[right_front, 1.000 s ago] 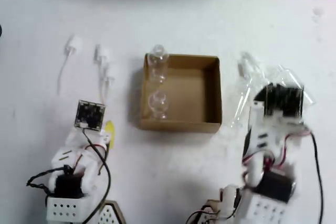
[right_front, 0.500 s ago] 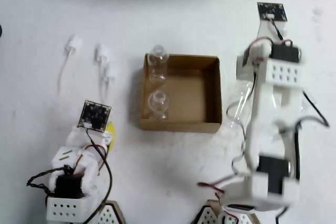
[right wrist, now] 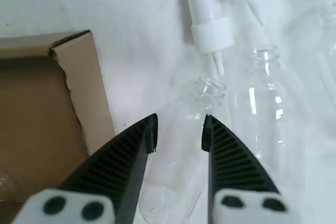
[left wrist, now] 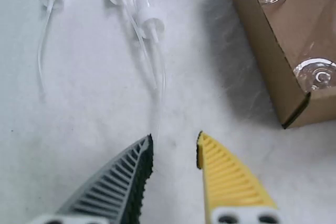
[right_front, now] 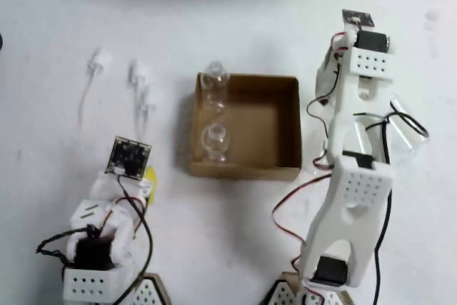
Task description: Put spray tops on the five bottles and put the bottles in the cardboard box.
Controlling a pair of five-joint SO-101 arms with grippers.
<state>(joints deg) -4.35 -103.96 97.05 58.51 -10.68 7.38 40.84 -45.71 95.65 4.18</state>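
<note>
Our right gripper [right wrist: 178, 127], jaws parted, hangs over a clear plastic bottle [right wrist: 181, 174] right of the brown cardboard box [right wrist: 84, 98] — poised to grasp. Our left gripper [left wrist: 175, 142], also released, faces white spray tops [left wrist: 148, 24].

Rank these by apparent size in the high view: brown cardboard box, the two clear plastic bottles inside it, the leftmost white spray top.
1. Brown cardboard box.
2. Far clear plastic bottle and near clear plastic bottle, about alike.
3. Leftmost white spray top, smallest.
</note>
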